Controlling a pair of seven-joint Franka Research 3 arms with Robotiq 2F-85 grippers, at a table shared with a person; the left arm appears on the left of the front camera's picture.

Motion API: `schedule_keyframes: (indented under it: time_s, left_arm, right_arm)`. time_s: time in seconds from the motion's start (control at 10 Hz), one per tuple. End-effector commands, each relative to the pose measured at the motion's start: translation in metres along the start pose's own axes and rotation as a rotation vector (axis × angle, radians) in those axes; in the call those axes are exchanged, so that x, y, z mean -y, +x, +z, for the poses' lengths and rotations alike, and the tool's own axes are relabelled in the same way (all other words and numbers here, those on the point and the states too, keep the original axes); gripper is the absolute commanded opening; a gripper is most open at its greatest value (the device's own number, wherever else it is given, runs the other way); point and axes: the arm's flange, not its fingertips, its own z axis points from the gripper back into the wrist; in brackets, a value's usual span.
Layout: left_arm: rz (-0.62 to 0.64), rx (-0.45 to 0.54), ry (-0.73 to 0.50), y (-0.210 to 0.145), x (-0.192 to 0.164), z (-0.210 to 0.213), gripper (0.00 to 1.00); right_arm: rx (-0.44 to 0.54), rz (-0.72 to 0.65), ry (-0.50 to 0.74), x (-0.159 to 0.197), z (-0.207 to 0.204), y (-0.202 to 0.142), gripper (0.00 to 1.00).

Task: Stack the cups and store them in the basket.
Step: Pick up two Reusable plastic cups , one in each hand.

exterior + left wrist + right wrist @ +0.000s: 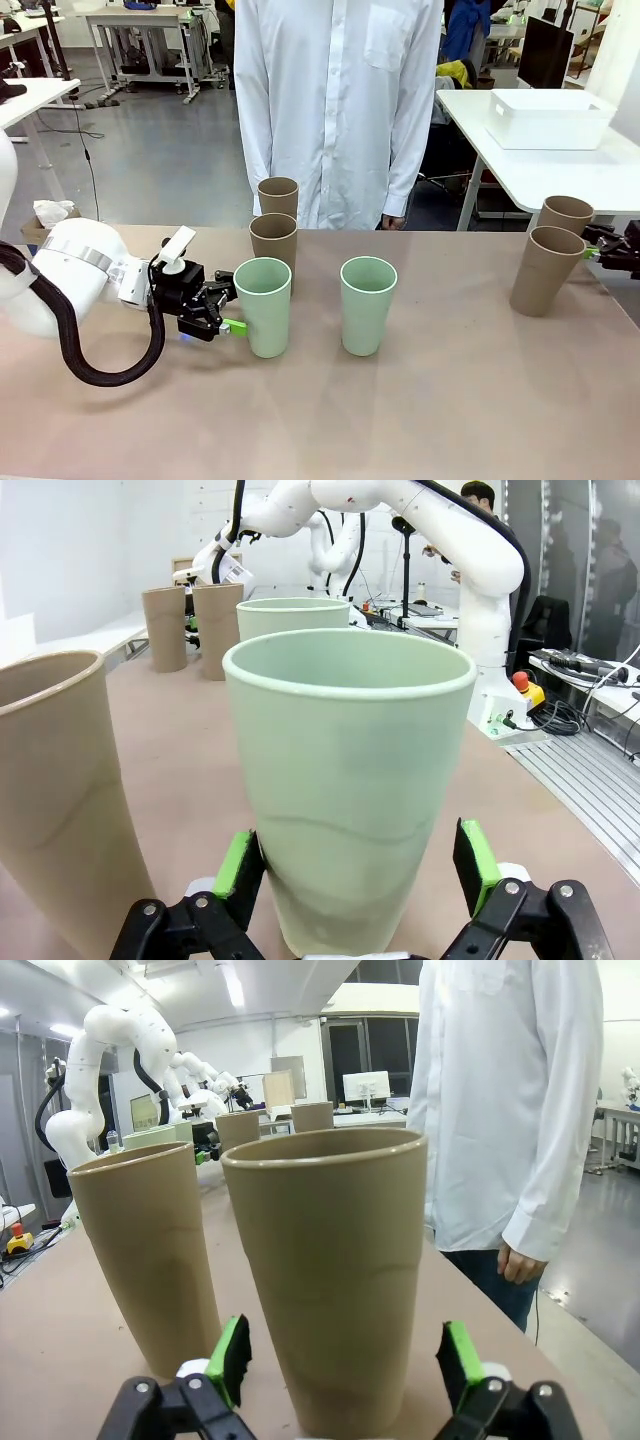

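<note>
Two pale mint cups stand mid-table, the left one and the right one. My left gripper is open around the lower part of the left mint cup, one green pad on each side. Two brown cups stand behind it, near the person. At the right, two more brown cups stand close together. My right gripper is open, straddling the middle of a brown cup, with the other brown cup beside it. The white basket sits on a separate table at the back right.
A person in a white shirt stands at the far edge of the table, hands down. The table front is bare wood. Other tables stand in the room beyond.
</note>
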Motion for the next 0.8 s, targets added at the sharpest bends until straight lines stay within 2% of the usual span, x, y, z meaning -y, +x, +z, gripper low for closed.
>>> schedule_keyframes:
  time_s: [0.0,0.7]
  left_arm:
    - [-0.043,0.015,-0.009,-0.013,0.004,-0.006,1.00]
    - [-0.040,0.034,-0.026,-0.011,-0.002,-0.024,1.00]
  right_arm:
    - [0.006,-0.030,-0.030,0.000,-0.014,0.008,1.00]
    - [0.012,-0.060,0.005,0.001,-0.038,0.010,1.00]
